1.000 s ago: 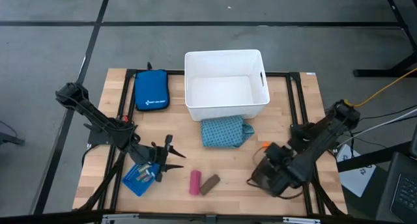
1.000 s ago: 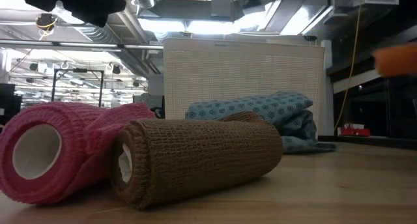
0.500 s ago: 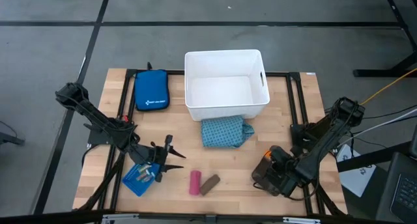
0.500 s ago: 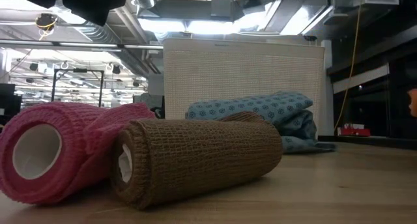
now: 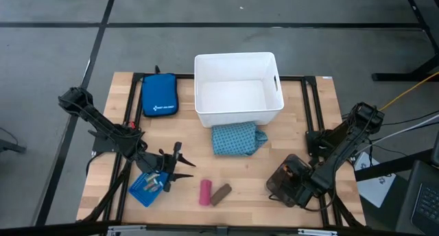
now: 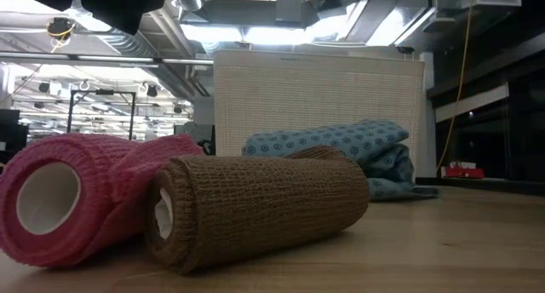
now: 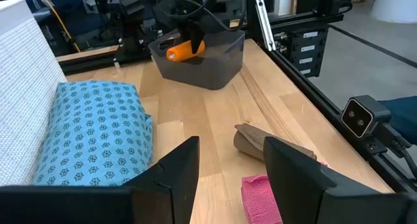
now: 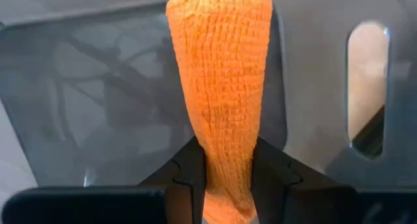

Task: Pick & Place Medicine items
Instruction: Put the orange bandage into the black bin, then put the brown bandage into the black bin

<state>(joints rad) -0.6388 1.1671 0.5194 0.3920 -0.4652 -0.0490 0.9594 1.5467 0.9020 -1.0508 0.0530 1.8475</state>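
Observation:
My right gripper (image 5: pixel 293 178) is shut on the orange roll (image 8: pixel 220 81) and reaches down into a dark grey see-through bin (image 5: pixel 280 188) at the table's near right corner. The left wrist view shows the orange roll (image 7: pixel 185 51) inside that bin (image 7: pixel 202 71). The pink roll (image 5: pixel 204 193) and brown roll (image 5: pixel 221 193) lie on their sides next to each other near the table's near edge. The teal patterned pack (image 5: pixel 236 138) lies against the white bin's near wall. My left gripper (image 5: pixel 175 169) is open, left of the rolls and beside a light-blue tray (image 5: pixel 144 189). My right gripper pinches the orange roll between its two fingers at one end (image 8: pixel 221 175), and the rest of the roll sticks out past the fingertips. The fingers come from above, slanting down into the grey bin. Whether the roll touches the bin's floor, I cannot tell.
A white bin (image 5: pixel 238 88) stands at the far middle of the table, with a dark blue zipped pouch (image 5: pixel 159 95) to its left. In the low view the pink roll (image 6: pixel 60 199) and brown roll (image 6: pixel 255 208) fill the foreground, with the teal pack (image 6: pixel 341 152) behind them.
My right gripper has carried the orange roll toward the table's right near corner and down into the grey bin, staying shut on it. The roll has left the right side of the low view. The left arm and the other items have kept still.

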